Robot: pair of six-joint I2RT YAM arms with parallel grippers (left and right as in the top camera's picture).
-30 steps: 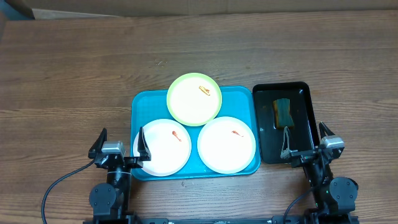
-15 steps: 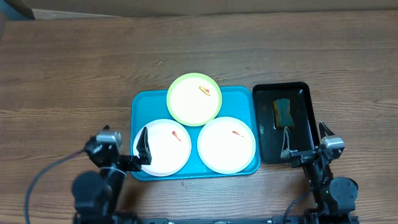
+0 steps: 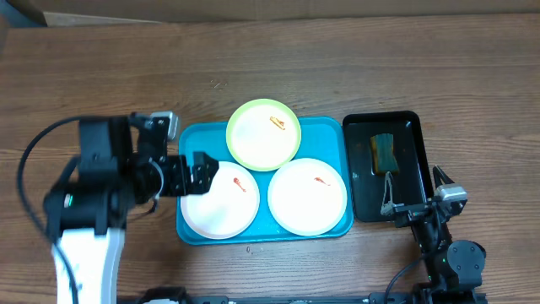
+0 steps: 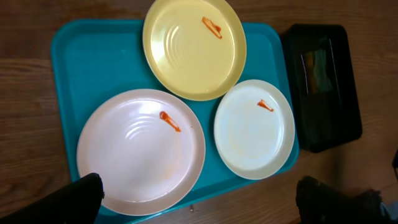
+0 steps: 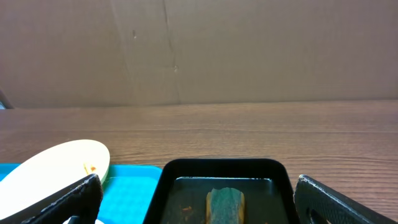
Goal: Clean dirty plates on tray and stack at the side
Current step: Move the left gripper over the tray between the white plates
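Note:
The turquoise tray (image 3: 196, 139) holds three plates, each with a small red-orange smear. A pale yellow-green plate (image 3: 263, 135) overlaps the tray's far rim. One white plate (image 3: 221, 203) lies near left and another white plate (image 3: 308, 196) near right. My left gripper (image 3: 201, 173) is open and empty, raised above the near-left white plate. In the left wrist view the yellow-green plate (image 4: 194, 46), the big white plate (image 4: 142, 149) and the smaller white plate (image 4: 255, 127) lie on the tray (image 4: 87, 62) below the gripper (image 4: 199, 196). My right gripper (image 3: 413, 198) is open and empty, at the black tray's near end.
A narrow black tray (image 3: 405, 127) stands right of the turquoise tray with a yellow-green sponge (image 3: 385, 150) in it. The right wrist view shows its rim (image 5: 217, 165), the sponge (image 5: 225, 202) and the yellow-green plate (image 5: 56, 165). Cardboard stands along the table's far edge.
My left arm has lifted from its rest at the near edge and swung forward over the tray's left side. The right arm and the plates have not moved.

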